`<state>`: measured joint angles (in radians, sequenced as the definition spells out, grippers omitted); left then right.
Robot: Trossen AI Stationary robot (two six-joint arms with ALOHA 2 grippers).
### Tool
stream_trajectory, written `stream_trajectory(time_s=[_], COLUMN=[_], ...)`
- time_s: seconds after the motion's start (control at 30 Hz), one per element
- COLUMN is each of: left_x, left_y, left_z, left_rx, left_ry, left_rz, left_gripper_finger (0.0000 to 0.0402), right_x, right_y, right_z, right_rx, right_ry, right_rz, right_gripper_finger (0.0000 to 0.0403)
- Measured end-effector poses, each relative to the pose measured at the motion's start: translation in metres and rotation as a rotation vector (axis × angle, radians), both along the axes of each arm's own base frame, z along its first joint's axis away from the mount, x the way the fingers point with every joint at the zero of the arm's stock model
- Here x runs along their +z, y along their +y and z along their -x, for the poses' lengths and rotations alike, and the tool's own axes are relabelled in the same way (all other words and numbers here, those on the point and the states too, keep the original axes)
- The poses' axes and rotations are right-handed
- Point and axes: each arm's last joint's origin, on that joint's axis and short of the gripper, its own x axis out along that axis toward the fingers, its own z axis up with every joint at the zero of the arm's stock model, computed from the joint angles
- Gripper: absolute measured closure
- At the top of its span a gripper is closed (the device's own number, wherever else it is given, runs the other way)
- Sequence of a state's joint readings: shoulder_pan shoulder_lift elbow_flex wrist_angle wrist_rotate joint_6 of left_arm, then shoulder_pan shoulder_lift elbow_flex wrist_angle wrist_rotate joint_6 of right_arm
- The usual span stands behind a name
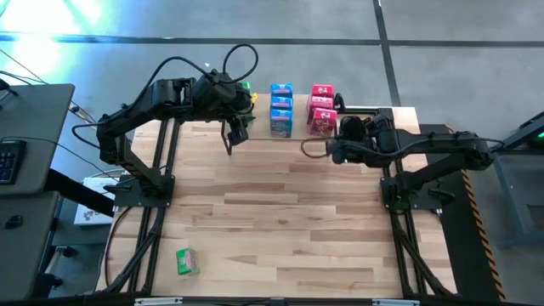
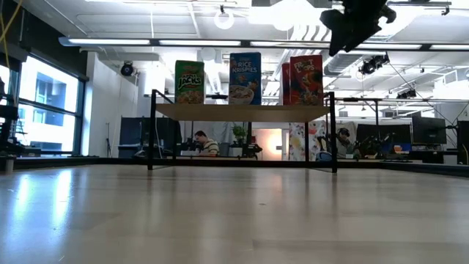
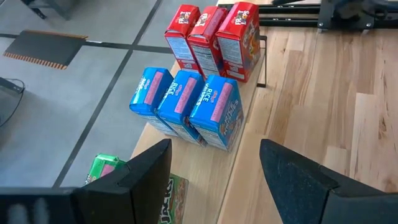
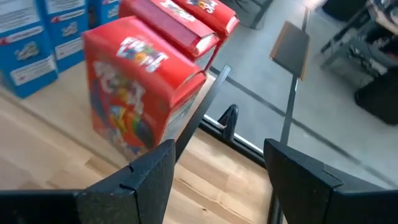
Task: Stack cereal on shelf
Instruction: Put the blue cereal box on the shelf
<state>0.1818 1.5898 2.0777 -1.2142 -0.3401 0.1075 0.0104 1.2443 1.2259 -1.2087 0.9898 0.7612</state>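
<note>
**Cereal: one green box lying far from both arms**

Cereal is what we are tracking, and the shelf [image 1: 374, 110] at the far edge of the desk [image 1: 280, 221] is already carrying most of it: blue boxes [image 1: 281, 109] in the middle, red boxes [image 1: 321, 109] beside them, green ones [image 1: 246, 88] mostly hidden under the left arm. We are spotting one stray green box [image 1: 187, 261] lying flat near the desk's front left corner, well apart from everything else.

Both arms are hovering up at the shelf. The left end effector [image 1: 235, 134] is hanging with its fingers spread and nothing between them; the right end effector [image 1: 349, 126] is likewise parted and empty, just in front of the red boxes. We are judging the left arm the nearer one, since the stray box is sitting on its side of the desk, back toward its base. Its long axis is running roughly front to back, slightly skewed.
</note>
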Motion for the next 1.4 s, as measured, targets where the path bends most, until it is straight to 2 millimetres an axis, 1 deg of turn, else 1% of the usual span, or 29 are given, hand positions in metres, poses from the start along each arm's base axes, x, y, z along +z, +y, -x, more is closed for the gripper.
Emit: stream_trajectory(time_s=[0.13,0.3,0.6,1.23,1.4], left_x=[0.0,0.0,0.0,0.0,0.0], left_y=[0.0,0.0,0.0,0.0,0.0], left_z=[0.0,0.0,0.0,0.0,0.0], left_rx=[0.0,0.0,0.0,0.0,0.0], left_ry=[0.0,0.0,0.0,0.0,0.0], left_rz=[0.0,0.0,0.0,0.0,0.0], left_gripper_finger=[0.0165,0.0165,0.0165,0.0165,0.0165], right_x=[0.001,0.001,0.004,0.004,0.011], right_y=[-0.011,-0.021,-0.029,-0.031,-0.027], right_z=[-0.003,-0.008,-0.014,-0.014,-0.015], right_rx=[-0.029,-0.015,0.036,0.036,0.058], right_ry=[-0.028,-0.029,-0.04,-0.036,-0.057], right_rz=[-0.023,-0.054,-0.058,-0.059,-0.068], right_gripper_finger=[0.0164,0.0164,0.0164,0.0164,0.0164])
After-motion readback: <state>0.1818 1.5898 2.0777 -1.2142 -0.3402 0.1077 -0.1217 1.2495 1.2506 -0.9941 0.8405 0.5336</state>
